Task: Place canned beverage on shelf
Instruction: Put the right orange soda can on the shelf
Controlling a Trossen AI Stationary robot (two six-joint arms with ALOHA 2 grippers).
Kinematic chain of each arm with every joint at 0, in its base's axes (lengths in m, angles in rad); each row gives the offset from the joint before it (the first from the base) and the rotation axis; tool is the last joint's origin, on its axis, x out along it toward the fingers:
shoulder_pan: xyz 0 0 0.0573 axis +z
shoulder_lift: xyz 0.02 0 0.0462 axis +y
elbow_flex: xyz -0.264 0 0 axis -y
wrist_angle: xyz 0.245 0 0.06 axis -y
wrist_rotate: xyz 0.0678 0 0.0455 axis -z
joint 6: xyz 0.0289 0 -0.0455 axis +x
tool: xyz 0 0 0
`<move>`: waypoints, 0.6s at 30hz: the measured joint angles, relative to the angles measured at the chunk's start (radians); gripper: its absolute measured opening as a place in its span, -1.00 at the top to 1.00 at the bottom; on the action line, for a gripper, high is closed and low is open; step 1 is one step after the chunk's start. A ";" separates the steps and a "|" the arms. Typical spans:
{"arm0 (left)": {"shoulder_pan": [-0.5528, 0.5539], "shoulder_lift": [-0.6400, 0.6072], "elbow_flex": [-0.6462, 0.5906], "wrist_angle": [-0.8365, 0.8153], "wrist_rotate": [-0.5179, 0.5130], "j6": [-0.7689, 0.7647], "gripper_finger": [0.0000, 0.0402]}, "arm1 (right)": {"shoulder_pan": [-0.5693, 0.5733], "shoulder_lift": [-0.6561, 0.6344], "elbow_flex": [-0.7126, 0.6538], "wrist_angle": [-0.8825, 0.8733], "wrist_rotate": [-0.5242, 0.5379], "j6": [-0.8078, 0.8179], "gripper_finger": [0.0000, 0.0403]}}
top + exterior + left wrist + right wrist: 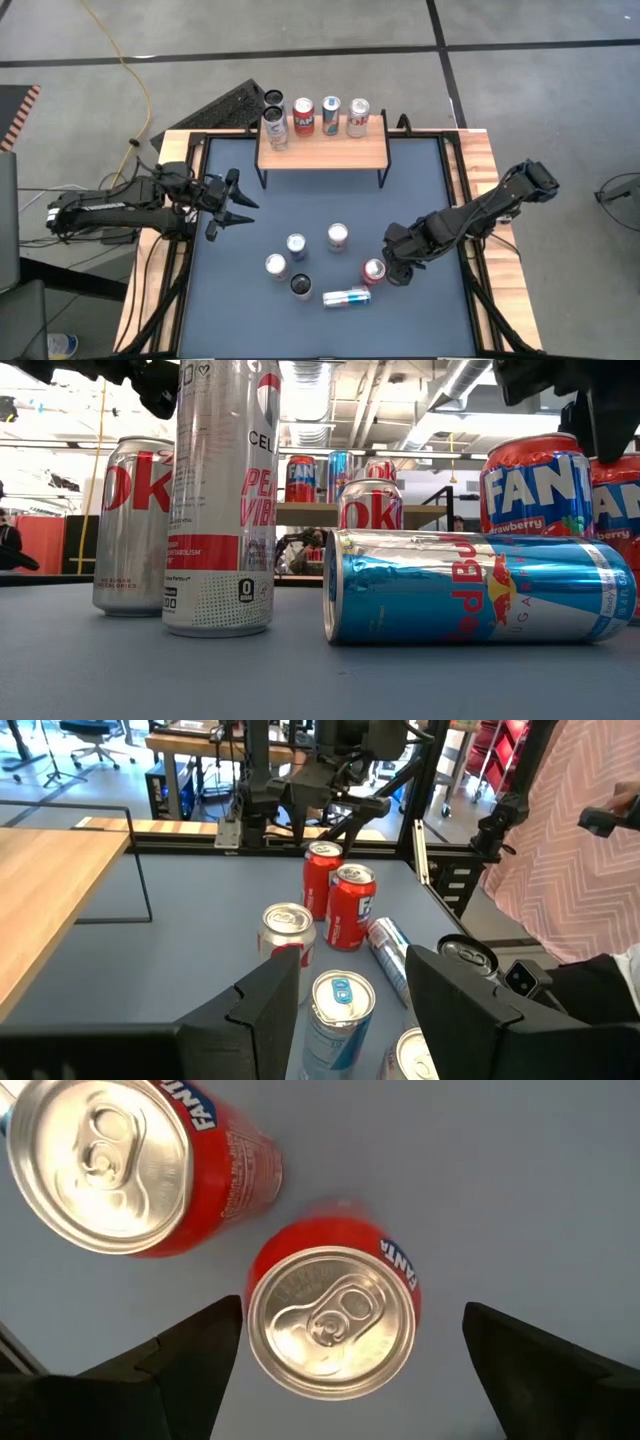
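Risk of clipping the second Fanta [130, 1165] just beside while closing, or nudging the lying Red Bull [346, 297]; cause: tight spacing. Right gripper [393, 262] spread wide, straddling the Fanta can [333, 1320] from above, seemingly not touching, holding nothing. Can upright on table [300, 200], well apart from shelf [322, 152]. Left gripper [228, 205] part-open, empty, waiting at the left.

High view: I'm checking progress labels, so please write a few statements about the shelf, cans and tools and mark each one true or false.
1. The slim blue-and-silver can lies on its side on the dark table mat. True.
2. The right tool has lifted a can. False: it hangs open over the upright red soda can, which stands on the mat.
3. The light-wood shelf is bare. False: upright cans stand on it.
4. The left tool holds nothing. True.
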 joint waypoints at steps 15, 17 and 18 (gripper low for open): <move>0.000 0.000 0.000 0.001 -0.001 -0.005 0.14 | -0.007 0.000 -0.098 0.094 0.005 -0.002 -0.86; 0.000 0.000 0.000 0.001 -0.001 -0.006 0.14 | -0.011 0.000 -0.098 0.097 0.007 -0.014 -0.83; 0.000 0.000 0.000 0.001 -0.001 -0.006 0.14 | -0.014 0.000 -0.098 0.098 0.011 -0.022 -0.81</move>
